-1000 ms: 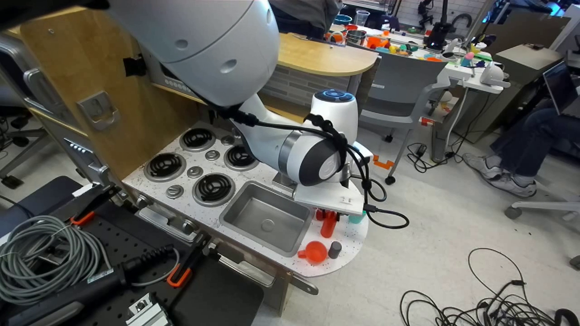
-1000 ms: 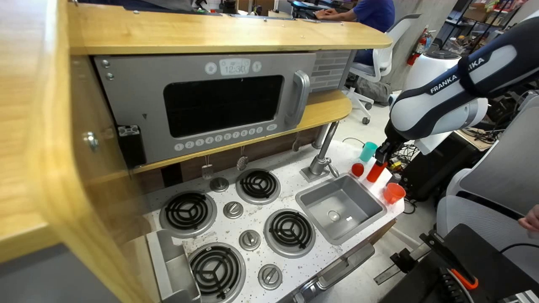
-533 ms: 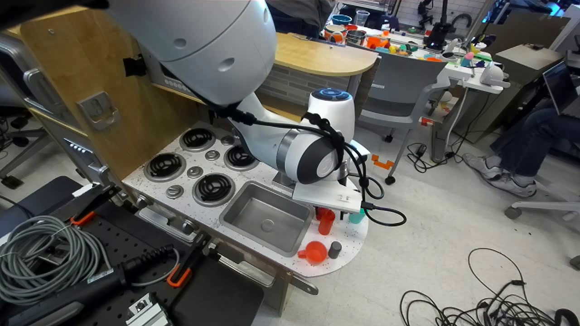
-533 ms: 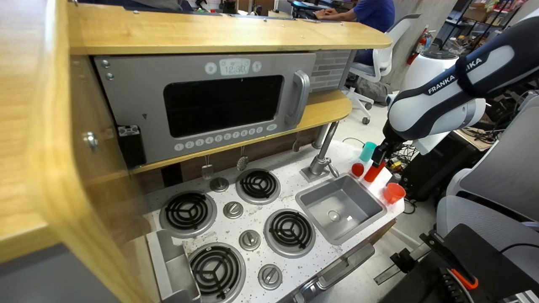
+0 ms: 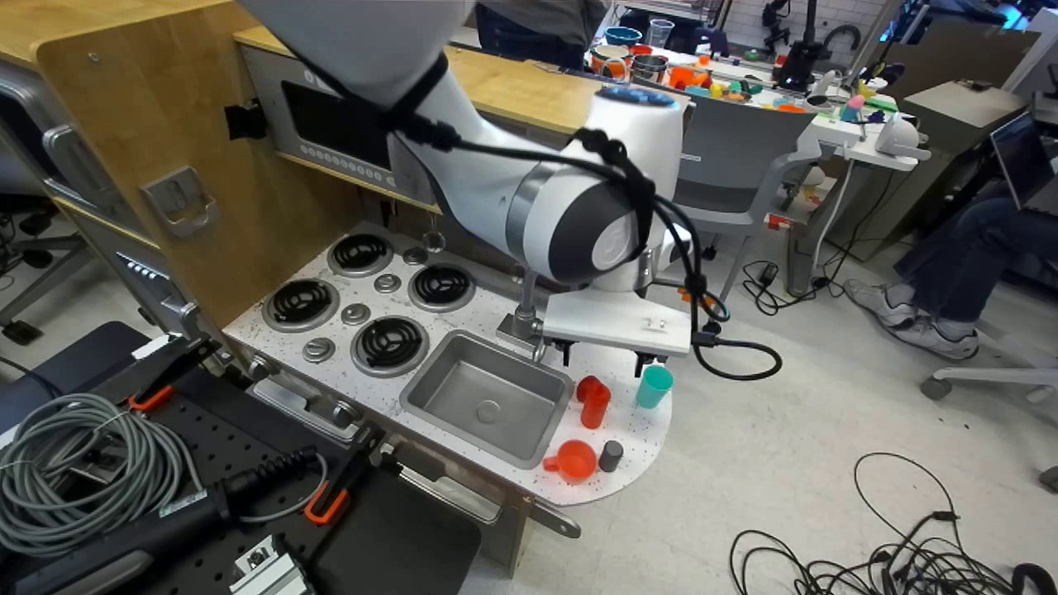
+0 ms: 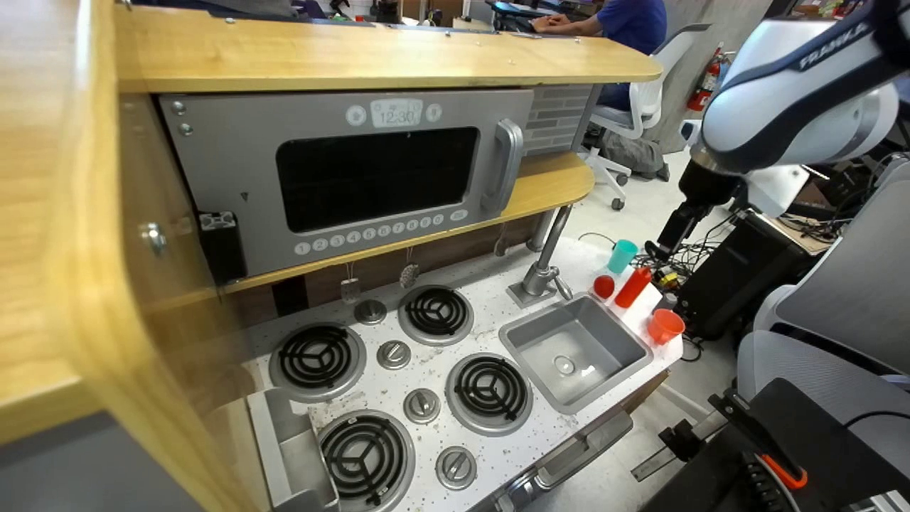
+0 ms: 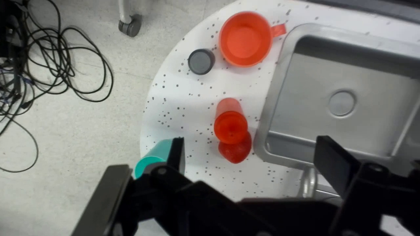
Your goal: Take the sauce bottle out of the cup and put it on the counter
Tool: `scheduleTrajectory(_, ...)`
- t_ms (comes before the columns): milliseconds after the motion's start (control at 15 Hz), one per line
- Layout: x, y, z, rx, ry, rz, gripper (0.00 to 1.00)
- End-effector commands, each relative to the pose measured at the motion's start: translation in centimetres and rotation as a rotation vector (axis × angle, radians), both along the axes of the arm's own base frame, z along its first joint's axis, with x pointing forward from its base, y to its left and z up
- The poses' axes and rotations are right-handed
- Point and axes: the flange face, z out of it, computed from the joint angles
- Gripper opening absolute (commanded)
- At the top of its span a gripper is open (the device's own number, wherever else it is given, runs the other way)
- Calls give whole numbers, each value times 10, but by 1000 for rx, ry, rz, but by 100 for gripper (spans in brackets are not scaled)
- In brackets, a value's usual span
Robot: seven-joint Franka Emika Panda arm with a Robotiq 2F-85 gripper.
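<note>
1. The bottle (image 6: 633, 287), red and upright, stands on the desk (image 7: 193, 108) just beside the sink (image 7: 305, 98), out of both cups.

2. My hand (image 5: 603, 360) hangs above the desk past the same end of the sink, higher than the bottle and apart from it. Its two fingers (image 7: 334, 160) are spread wide, and the wrist view looks down between them at the bottle.

3. A rounded red piece (image 7: 236, 153) sits beside the sink, close by the bottle and nearer the faucet (image 6: 538, 277), which rises at the sink's edge.

4. The teal cup (image 6: 622, 256) stands farther out from the sink than the bottle, by the desk's rounded edge. In my wrist view, part of the hand covers some of it.

5. The orange cup (image 7: 246, 39) stands near the sink's corner away from the faucet, its handle pointing toward the sink.

6. A grey cylinder (image 7: 201, 61) stands just beside the orange cup, on the side away from the sink.

7. Four burners (image 6: 490, 387) with black coils, knobs (image 6: 421, 405) set among them, occupy the desk across the sink from the bottle.

8. In an exterior view, the microwave (image 6: 377, 178) sits higher than the sink, its display reading 12:30.

9. My arm (image 5: 471, 173), strung with black cables, shows above the sink's level in both exterior views.

10. Across the sink from the faucet, a black board (image 5: 405, 537) carries tools.
</note>
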Motion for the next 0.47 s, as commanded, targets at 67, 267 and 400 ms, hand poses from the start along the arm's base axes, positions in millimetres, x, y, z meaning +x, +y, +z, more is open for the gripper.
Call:
scheduleTrajectory(67,-34,-2,92,204,112,-11,100)
scheduleTrajectory(267,-28,-9,99,203,97,-49,100)
scheduleTrajectory(400,-30,-15,114,199,85,-59,100)
